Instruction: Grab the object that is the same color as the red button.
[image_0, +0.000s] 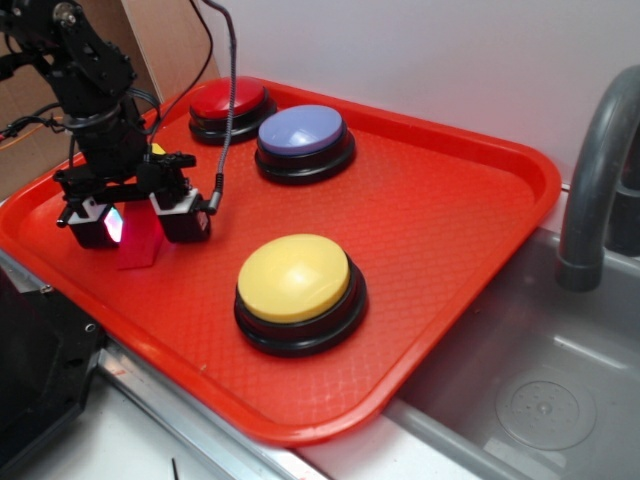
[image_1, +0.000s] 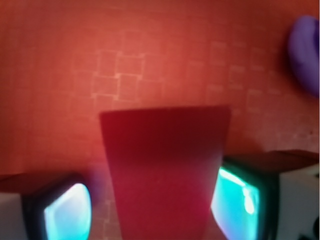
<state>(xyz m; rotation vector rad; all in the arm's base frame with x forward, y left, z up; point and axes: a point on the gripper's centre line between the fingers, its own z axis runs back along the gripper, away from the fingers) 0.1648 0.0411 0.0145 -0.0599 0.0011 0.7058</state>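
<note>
Red matte wedge (image_1: 162, 175) | light, stiff, likely grippy | you pinch its flat sides | pincer (image_0: 137, 222) open, straddling it, holding nothing.

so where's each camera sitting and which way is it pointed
exterior: off the tray's front, raised, looking down across the red button and two other buttons; shows the arm and gripper astride the red wedge.
wrist: on the gripper, looking down at the tray; both fingers flank the wedge, a purple thing at the right edge.
shared: wedge, fingers, tray.
</note>
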